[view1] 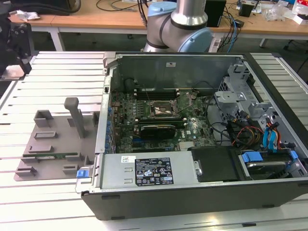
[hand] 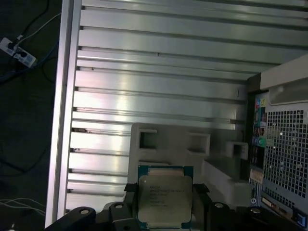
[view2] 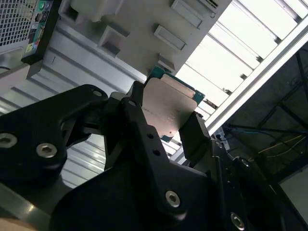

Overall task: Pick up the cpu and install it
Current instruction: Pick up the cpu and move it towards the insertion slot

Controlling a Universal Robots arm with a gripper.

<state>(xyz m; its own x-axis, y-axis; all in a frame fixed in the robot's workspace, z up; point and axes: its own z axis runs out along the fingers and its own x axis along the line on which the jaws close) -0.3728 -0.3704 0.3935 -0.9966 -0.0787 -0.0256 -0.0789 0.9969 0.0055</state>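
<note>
One step looks done: the pincer [view2: 166,114] is clamped on two opposite edges of the cpu [hand: 165,197], holding it clear of the table [hand: 144,62] just outside the computer case [hand: 284,144], over a grey holder [hand: 168,139]. Seating it in the socket [view1: 166,109] inside the case remains, I judge. The chip's underside is hidden.

In the second wrist view, the gripper [view2: 166,115] covers the lower part of the cpu [view2: 168,103]. In the first wrist view, the picture edge cuts off the gripper body. In the exterior view, the top edge cuts off the arm [view1: 185,21]; the socket [view1: 166,110] contents are too small to tell.
</note>
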